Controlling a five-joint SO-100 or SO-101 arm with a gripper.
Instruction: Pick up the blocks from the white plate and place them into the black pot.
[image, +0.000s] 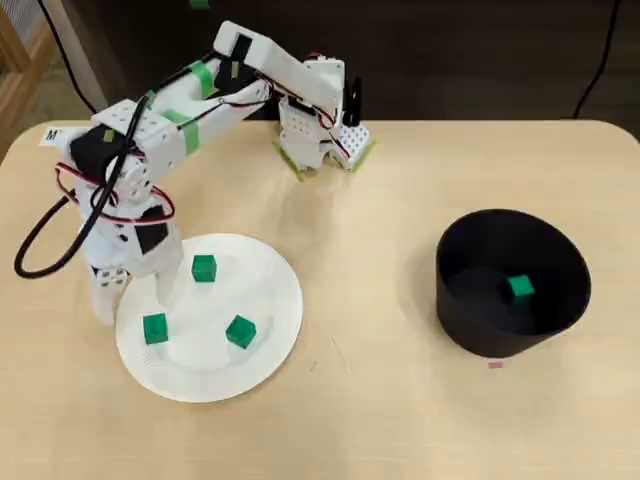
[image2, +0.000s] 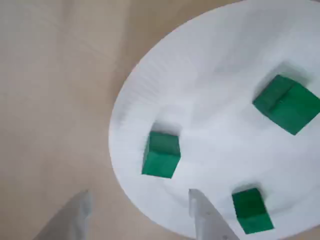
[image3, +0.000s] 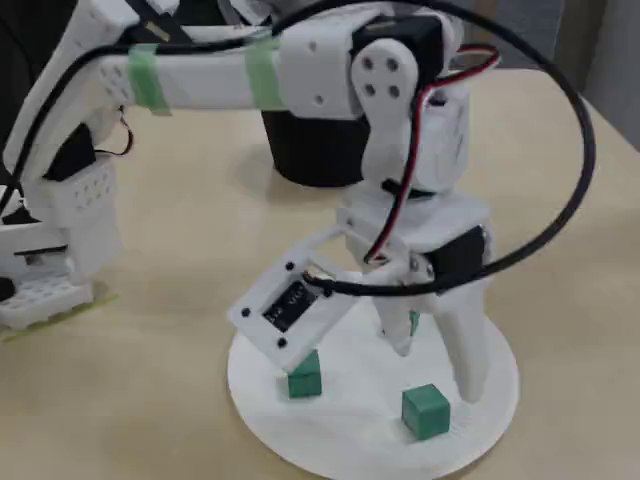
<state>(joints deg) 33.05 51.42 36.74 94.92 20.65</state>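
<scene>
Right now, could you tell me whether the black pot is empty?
Not empty. The overhead view shows one green block lying on the floor of the black pot.

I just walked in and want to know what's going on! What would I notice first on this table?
Probably the bright green blocks: three sit on the white plate at the table's lower left in the overhead view, at and. The white robot arm leans over that plate with its gripper open and empty. Over on the right, a fourth green block lies inside the black pot.
</scene>
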